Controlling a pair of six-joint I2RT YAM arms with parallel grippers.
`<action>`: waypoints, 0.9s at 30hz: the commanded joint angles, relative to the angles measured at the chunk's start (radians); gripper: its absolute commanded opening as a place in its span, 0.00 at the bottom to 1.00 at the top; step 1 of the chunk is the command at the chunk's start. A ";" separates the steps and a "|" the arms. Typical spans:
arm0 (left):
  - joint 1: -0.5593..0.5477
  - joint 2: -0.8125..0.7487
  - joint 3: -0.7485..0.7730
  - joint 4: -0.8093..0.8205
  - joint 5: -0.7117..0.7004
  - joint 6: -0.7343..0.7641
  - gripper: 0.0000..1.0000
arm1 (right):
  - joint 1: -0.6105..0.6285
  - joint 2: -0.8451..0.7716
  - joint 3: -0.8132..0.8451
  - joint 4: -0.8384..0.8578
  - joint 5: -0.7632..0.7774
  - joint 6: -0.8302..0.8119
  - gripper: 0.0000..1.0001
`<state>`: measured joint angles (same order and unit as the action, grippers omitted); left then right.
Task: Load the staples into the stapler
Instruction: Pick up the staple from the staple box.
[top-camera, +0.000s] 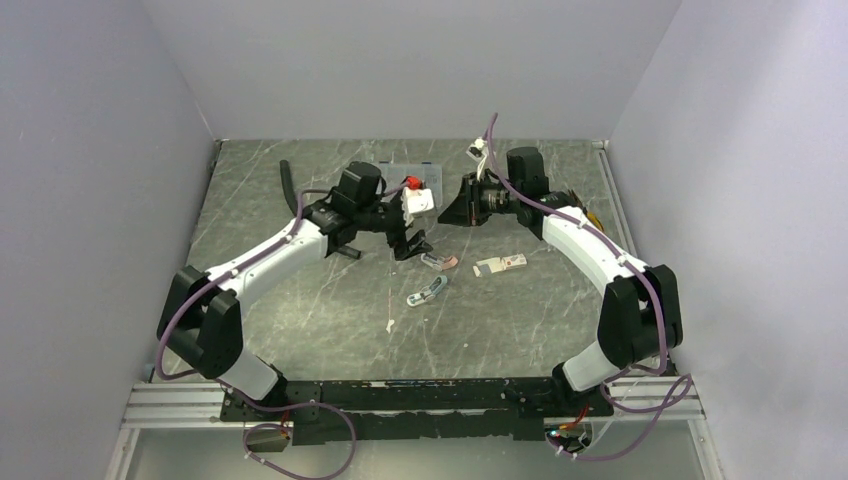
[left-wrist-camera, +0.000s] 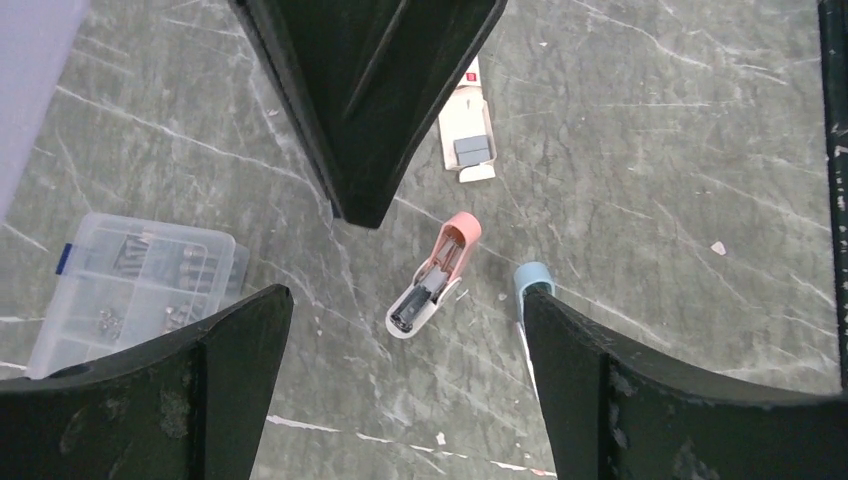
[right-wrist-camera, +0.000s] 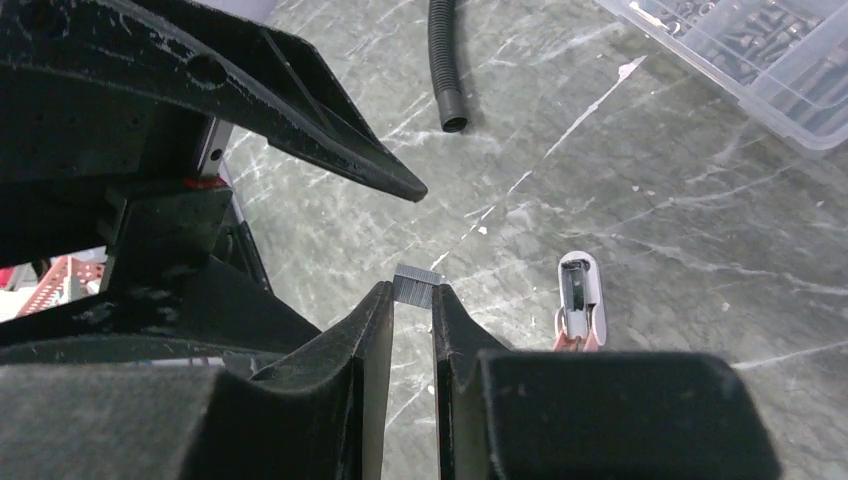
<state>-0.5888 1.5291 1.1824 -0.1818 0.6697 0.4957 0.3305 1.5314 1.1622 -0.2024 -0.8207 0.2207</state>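
Pinching the staples (right-wrist-camera: 417, 287) in the narrowed jaws of the right gripper (right-wrist-camera: 412, 310), above the grey marbled table (top-camera: 320, 335), strip crosswise to the fingers. Hovering, left gripper (top-camera: 412, 245) jaws spread wide, over the open pink stapler (left-wrist-camera: 435, 280), lying flat, pink end toward the right arm; pale walls (top-camera: 400, 60) around.

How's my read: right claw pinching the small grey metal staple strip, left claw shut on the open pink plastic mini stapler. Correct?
Not quite. The left claw is open, its fingers spread clear of the open pink plastic mini stapler lying between them, as the left wrist view shows. The right claw does pinch the small grey metal staple strip.
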 joint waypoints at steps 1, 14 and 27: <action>-0.033 0.017 0.054 0.036 -0.087 0.054 0.90 | -0.001 -0.007 -0.010 0.073 -0.041 0.045 0.14; -0.117 0.098 0.144 -0.014 -0.275 0.145 0.79 | 0.010 0.027 -0.027 0.050 -0.034 0.015 0.14; -0.120 0.052 0.092 -0.064 -0.269 0.211 0.77 | 0.008 0.003 -0.021 -0.070 0.056 -0.108 0.12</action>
<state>-0.7063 1.6390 1.2961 -0.2115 0.4114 0.6521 0.3374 1.5673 1.1339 -0.2062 -0.8165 0.2123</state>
